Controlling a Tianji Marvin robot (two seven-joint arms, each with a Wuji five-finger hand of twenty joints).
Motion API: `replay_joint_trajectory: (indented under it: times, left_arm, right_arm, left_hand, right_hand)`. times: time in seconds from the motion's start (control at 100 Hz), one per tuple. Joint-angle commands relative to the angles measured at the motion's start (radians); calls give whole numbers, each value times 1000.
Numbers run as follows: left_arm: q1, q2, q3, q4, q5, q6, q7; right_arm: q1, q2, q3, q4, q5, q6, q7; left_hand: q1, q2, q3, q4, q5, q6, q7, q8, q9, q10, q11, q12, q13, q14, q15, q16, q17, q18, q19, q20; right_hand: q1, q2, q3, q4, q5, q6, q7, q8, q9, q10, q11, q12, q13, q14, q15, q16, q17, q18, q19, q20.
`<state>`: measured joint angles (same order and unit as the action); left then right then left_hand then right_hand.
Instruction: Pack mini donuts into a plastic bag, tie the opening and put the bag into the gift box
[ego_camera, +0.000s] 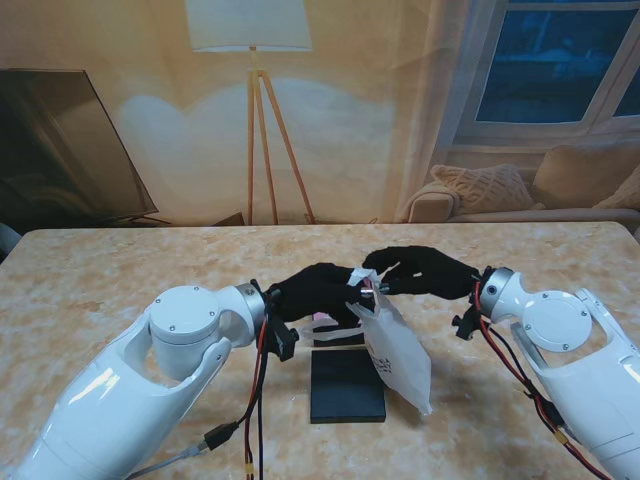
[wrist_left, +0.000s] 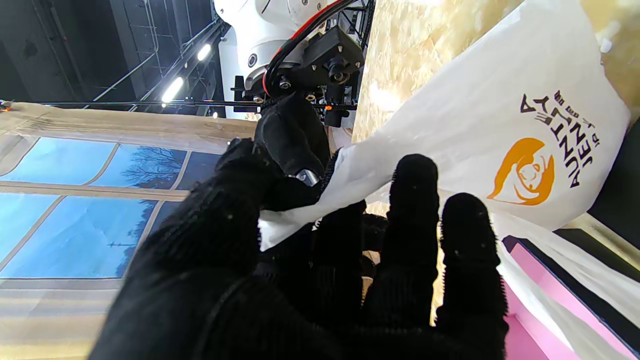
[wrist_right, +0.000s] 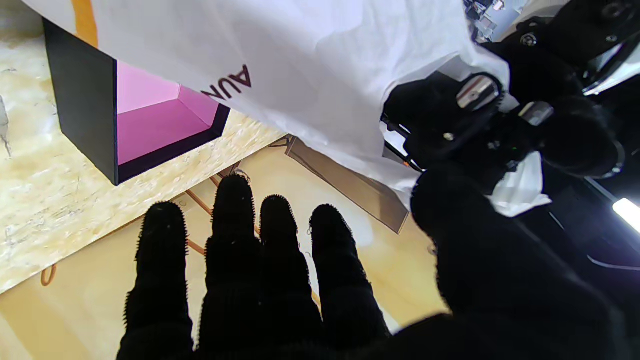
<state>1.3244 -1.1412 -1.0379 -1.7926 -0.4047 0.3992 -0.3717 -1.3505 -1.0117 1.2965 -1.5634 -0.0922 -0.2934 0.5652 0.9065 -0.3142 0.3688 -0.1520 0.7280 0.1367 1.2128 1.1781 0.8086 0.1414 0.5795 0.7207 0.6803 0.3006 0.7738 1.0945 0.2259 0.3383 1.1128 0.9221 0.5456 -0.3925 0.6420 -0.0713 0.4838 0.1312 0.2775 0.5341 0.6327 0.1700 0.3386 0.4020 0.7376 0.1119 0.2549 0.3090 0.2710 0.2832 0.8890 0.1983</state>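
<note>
A white plastic bag (ego_camera: 400, 355) with an orange logo hangs over the table, its neck bunched. My left hand (ego_camera: 318, 290) is shut on that neck, thumb against fingers (wrist_left: 420, 200), with the bag (wrist_left: 475, 115) drooping away from it. My right hand (ego_camera: 420, 270) faces it from the right. Its four fingers (wrist_right: 250, 265) are stretched out with nothing in them, and its thumb rests by the bag's loose tail (wrist_right: 520, 192). The black gift box with a pink inside (wrist_right: 150, 120) stands open beneath the bag (wrist_right: 300, 60), mostly hidden under my left hand (ego_camera: 322, 318). No donuts show.
A flat black square (ego_camera: 347, 385), likely the box lid, lies nearer to me than the box, partly under the hanging bag. The marbled table (ego_camera: 120, 270) stretches to both sides. A floor lamp, window and sofa stand beyond its far edge.
</note>
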Motion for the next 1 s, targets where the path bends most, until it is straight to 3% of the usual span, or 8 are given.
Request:
replay_joint_trajectory:
  times: [0.0,0.15,0.37,0.43,0.62,0.7,0.81,0.99]
  left_arm:
    - [1,-4,-1,-10,-3,3,-16]
    - [1,-4,-1,-9,-4,4,-16]
    - [-5,-4,3,-3,-4,1,-20]
    - [-6,-4,5,0,-4,0,-22]
    - [-4,-5,1,-1,-6,-1,-15]
    - [-5,-2,-1,-1,-1,-3,-24]
    - [-9,2,-1,2,-3,-6,-43]
    - [-12,3,1,4,-16,-2,-58]
  right_arm:
    - [6,-4,-13,-1,-6,-6,17]
    - [25,1,-32,6,-62,-27,13]
    - [30,-8,-55,-4,-193,-22,-71]
    - [25,-19,-62,-9,-211,1,-114]
    - [24,-26,-73,-15,-199,36,-128]
    - [27,-18,-73,-14,-197,32,-98]
    - [35,-18,-86,-4,-199,34,-93]
    - [56,-24,-109,23,-195,28,-116]
  left_hand:
    - [29,25,-6,-6,3,-21,10,21,-17,-37,0,-14,-13,-4,6,-4,-3,-11,4,9]
    - [32,25,-9,-6,2,-21,9,22,-23,-38,-2,-16,-13,-5,10,-1,-3,-12,6,10]
    - [34,24,-11,-6,2,-21,9,23,-23,-38,-3,-17,-14,-6,15,2,1,-15,12,13]
    - [35,25,-12,-6,2,-21,8,23,-24,-38,-4,-17,-14,-5,16,3,-2,-22,12,13]
    - [40,25,-15,-7,3,-16,7,23,-26,-33,-3,-17,-16,-9,31,11,1,-43,22,14]
    - [44,25,-19,-7,4,-9,5,20,-29,-23,9,-11,4,-23,79,38,24,-54,64,33]
    - [50,25,-24,-8,4,-7,4,19,-29,-15,12,-16,33,-28,124,59,53,-67,110,52]
    - [56,23,-31,-7,5,-5,4,17,-28,-12,12,-23,56,-29,165,77,77,-67,157,73]
  right_hand:
    - [-41,-50,39,-16,7,-35,38,48,-13,-21,10,13,-1,-26,-9,33,-11,8,-2,-11]
    - [-88,-124,114,-29,10,-66,149,159,-9,-28,30,20,12,-38,5,41,-1,1,2,-10]
    - [-56,-145,187,-76,20,-218,534,509,44,-55,115,52,73,-56,84,81,45,-30,27,1]
    - [2,-132,132,-143,11,-252,651,481,65,-63,145,59,88,-59,117,96,53,-34,37,7]
    - [75,-113,63,-149,9,-286,753,403,85,-63,163,63,94,-56,153,109,54,-33,50,16]
    - [37,-88,91,-112,11,-207,589,273,63,-48,131,47,72,-44,128,93,45,-33,37,11]
    - [5,-46,102,-29,61,-148,389,213,67,-42,120,41,73,-38,117,87,50,-35,39,11]
    - [22,-82,137,-51,137,-180,288,152,83,-49,102,19,78,-41,95,68,57,-34,39,10]
